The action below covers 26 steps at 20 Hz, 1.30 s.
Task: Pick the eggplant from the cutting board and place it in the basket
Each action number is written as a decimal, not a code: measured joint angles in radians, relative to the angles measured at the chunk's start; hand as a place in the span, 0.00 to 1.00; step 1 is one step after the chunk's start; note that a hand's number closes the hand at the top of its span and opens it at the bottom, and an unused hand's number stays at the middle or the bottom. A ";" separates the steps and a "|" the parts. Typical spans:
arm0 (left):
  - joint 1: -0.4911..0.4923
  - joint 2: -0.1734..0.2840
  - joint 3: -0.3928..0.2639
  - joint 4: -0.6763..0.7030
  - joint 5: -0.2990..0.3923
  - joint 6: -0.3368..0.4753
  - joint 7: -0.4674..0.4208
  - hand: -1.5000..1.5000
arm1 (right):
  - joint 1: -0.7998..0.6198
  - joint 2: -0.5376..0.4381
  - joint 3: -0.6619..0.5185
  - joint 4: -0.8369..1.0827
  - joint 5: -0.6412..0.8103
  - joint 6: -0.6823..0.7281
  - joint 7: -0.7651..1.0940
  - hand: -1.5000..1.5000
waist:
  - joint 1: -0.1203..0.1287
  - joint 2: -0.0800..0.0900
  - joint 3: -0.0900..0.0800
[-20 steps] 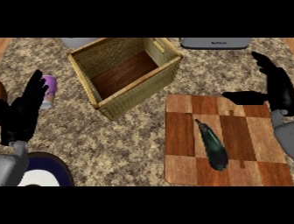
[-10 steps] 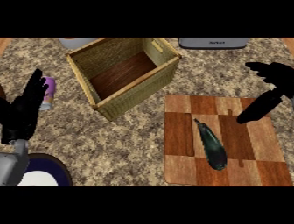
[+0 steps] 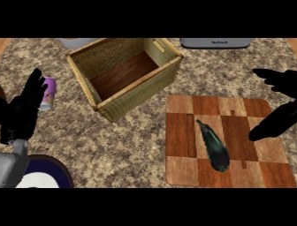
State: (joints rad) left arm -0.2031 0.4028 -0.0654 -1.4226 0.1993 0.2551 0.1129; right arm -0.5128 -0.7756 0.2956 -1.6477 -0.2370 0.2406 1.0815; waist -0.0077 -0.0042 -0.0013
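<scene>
1. Since a moment ago, my right hand (image 3: 283, 115) has dropped toward the cutting board (image 3: 184, 132), fingers spread wide and holding nothing.
2. Eggplant (image 3: 213, 145) lies on the board; basket (image 3: 105, 99) waits nearby.
3. My left hand (image 3: 20, 110) rests open at the left.

A speckled stone counter (image 3: 131, 145). A grey appliance (image 3: 215, 43) sits at its far edge. A purple can (image 3: 48, 93) stands left; a dark blue plate (image 3: 43, 173) lies lower left.
</scene>
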 measured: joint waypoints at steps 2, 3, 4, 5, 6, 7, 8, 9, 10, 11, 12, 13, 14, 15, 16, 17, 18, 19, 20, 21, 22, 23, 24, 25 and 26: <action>0.011 -0.005 0.005 -0.015 -0.005 -0.004 0.008 0.50 | 0.036 0.017 -0.010 -0.027 0.028 -0.018 -0.006 0.00 | 0.002 0.001 0.000; 0.006 -0.007 0.009 -0.015 -0.007 -0.009 0.011 0.50 | 0.047 0.031 -0.013 -0.035 0.043 -0.027 -0.007 0.00 | 0.003 0.001 0.001; 0.011 -0.014 0.005 -0.027 -0.015 -0.005 0.016 0.50 | 0.073 0.040 -0.018 -0.038 0.058 -0.033 -0.021 0.00 | 0.004 0.001 0.001; 0.021 -0.010 0.007 -0.048 -0.019 -0.007 0.026 0.50 | 0.100 0.050 -0.018 -0.046 0.074 -0.039 -0.030 0.00 | 0.004 0.001 0.001; 0.013 -0.015 0.006 -0.046 -0.028 -0.007 0.031 0.50 | 0.110 0.069 -0.012 -0.052 0.093 -0.047 -0.030 0.00 | 0.005 0.002 0.001; 0.017 -0.025 0.007 -0.042 -0.036 -0.005 0.021 0.50 | 0.133 0.078 -0.018 -0.068 0.105 -0.052 -0.034 0.00 | 0.004 0.002 0.001; 0.032 -0.022 0.013 -0.048 -0.034 -0.018 0.014 0.50 | 0.148 0.090 -0.019 -0.067 0.123 -0.058 -0.041 0.00 | 0.006 0.002 0.001; 0.031 -0.031 0.013 -0.044 -0.042 -0.018 0.009 0.50 | 0.164 0.107 -0.014 -0.070 0.144 -0.063 -0.045 0.00 | 0.006 0.003 0.001; 0.017 -0.030 0.022 -0.029 -0.041 -0.027 0.009 0.50 | 0.174 0.127 -0.006 -0.063 0.168 -0.067 -0.051 0.00 | 0.006 0.003 0.001; 0.002 -0.039 0.025 -0.016 -0.048 -0.028 0.013 0.50 | 0.187 0.139 -0.012 -0.075 0.183 -0.068 -0.053 0.00 | 0.005 0.003 0.001; 0.010 -0.045 0.026 -0.028 -0.055 -0.024 0.018 0.50 | 0.197 0.160 -0.007 -0.071 0.208 -0.073 -0.059 0.00 | 0.006 0.003 0.001; 0.012 -0.046 0.032 -0.030 -0.056 -0.030 0.019 0.50 | 0.212 0.182 -0.002 -0.078 0.231 -0.081 -0.064 0.00 | 0.007 0.003 0.001; 0.014 -0.051 0.038 -0.022 -0.059 -0.035 0.012 0.50 | 0.225 0.203 0.005 -0.083 0.261 -0.088 -0.070 0.00 | 0.007 0.003 0.001; 0.009 -0.052 0.046 -0.024 -0.063 -0.039 0.018 0.50 | 0.236 0.214 -0.003 -0.083 0.279 -0.088 -0.077 0.00 | 0.007 0.004 0.001; 0.001 -0.053 0.055 -0.010 -0.064 -0.049 0.013 0.50 | 0.253 0.228 0.002 -0.097 0.305 -0.091 -0.080 0.00 | 0.006 0.004 0.001; 0.013 -0.053 0.055 -0.029 -0.064 -0.055 0.018 0.50 | 0.264 0.246 0.010 -0.080 0.337 -0.101 -0.101 0.00 | 0.008 0.003 0.001; 0.015 -0.051 0.060 -0.041 -0.068 -0.060 0.029 0.50 | 0.277 0.253 0.003 -0.078 0.357 -0.101 -0.116 0.00 | 0.008 0.004 0.001; -0.003 -0.058 0.064 -0.023 -0.073 -0.061 0.027 0.50 | 0.296 0.263 0.006 -0.091 0.379 -0.104 -0.120 0.00 | 0.006 0.004 0.001; 0.008 -0.063 0.068 -0.032 -0.077 -0.064 0.027 0.50 | 0.315 0.265 0.000 -0.109 0.393 -0.099 -0.123 0.00 | 0.006 0.004 0.002; 0.018 -0.070 0.069 -0.037 -0.085 -0.067 0.022 0.50 | 0.331 0.274 -0.004 -0.117 0.412 -0.097 -0.129 0.00 | 0.006 0.003 0.001; 0.028 -0.075 0.069 -0.048 -0.091 -0.067 0.025 0.50 | 0.355 0.286 0.004 -0.138 0.437 -0.103 -0.131 0.00 | 0.006 0.003 0.001; 0.024 -0.074 0.078 -0.049 -0.091 -0.075 0.030 0.50 | 0.361 0.307 0.009 -0.138 0.460 -0.106 -0.134 0.00 | 0.006 0.003 0.001; 0.014 -0.073 0.084 -0.054 -0.096 -0.077 0.047 0.50 | 0.362 0.310 -0.007 -0.139 0.463 -0.094 -0.140 0.00 | 0.006 0.004 0.001; 0.017 -0.076 0.093 -0.045 -0.098 -0.086 0.036 0.50 | 0.361 0.324 -0.016 -0.126 0.475 -0.090 -0.148 0.00 | 0.007 0.003 0.001; 0.022 -0.086 0.095 -0.036 -0.107 -0.087 0.022 0.50 | 0.363 0.338 -0.024 -0.126 0.483 -0.087 -0.150 0.00 | 0.007 0.004 0.001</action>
State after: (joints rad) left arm -0.1812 0.3167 0.0291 -1.4583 0.0920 0.1684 0.1353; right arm -0.1499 -0.4378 0.2714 -1.7739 0.2462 0.1532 0.9314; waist -0.0009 -0.0005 0.0001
